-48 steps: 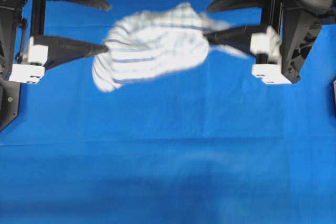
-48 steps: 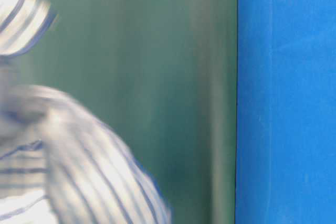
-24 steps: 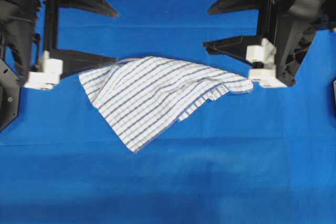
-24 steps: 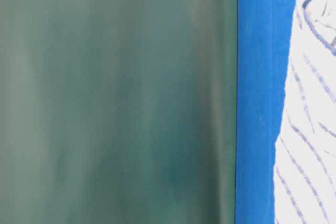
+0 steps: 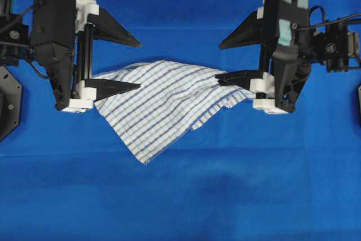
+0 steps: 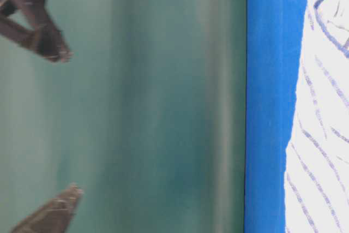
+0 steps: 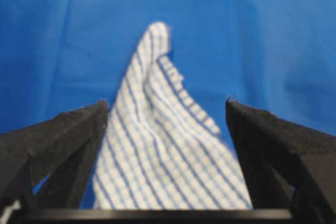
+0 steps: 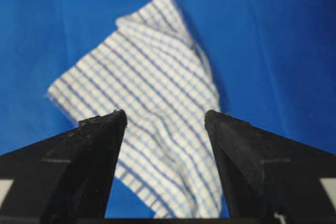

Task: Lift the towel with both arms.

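- Towel (image 5: 163,103) lying loose and rumpled on the blue bench (image 5: 186,196), between the two arms, held by neither.
- Could slip free on the lift if either gripper closes on only a thin edge fold, or could hang lopsided if one side bites before the other.
- Left gripper (image 5: 138,65) spread wide, lower finger over the cloth's left edge, grasping nothing.
- Right gripper (image 5: 221,60) likewise released, lower finger over the right corner; contact cannot be judged.
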Motion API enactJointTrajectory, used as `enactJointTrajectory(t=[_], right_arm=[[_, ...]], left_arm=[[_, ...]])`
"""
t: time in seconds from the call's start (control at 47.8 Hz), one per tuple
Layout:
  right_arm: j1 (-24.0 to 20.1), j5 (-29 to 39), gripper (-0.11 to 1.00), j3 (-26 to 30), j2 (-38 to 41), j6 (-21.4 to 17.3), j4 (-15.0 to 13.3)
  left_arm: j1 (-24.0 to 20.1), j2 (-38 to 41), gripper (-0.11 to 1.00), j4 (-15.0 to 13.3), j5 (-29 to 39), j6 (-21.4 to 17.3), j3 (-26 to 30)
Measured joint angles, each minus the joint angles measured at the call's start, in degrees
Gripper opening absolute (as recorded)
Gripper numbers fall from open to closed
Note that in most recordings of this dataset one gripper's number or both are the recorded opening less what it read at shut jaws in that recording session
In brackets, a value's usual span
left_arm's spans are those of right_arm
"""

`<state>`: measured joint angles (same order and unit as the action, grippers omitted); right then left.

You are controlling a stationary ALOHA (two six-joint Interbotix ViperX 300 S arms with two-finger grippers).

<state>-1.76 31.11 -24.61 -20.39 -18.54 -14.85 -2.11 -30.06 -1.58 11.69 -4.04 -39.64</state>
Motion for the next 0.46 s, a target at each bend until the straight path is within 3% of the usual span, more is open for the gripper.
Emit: enactJointTrajectory(t=[0.461], right_arm=[[0.09,-13.36,0.65,-12.04,0.0,-1.58,0.0]], left_arm=[[0.44,3.25,0.88,0.0,-11.51,1.41,-8.44]])
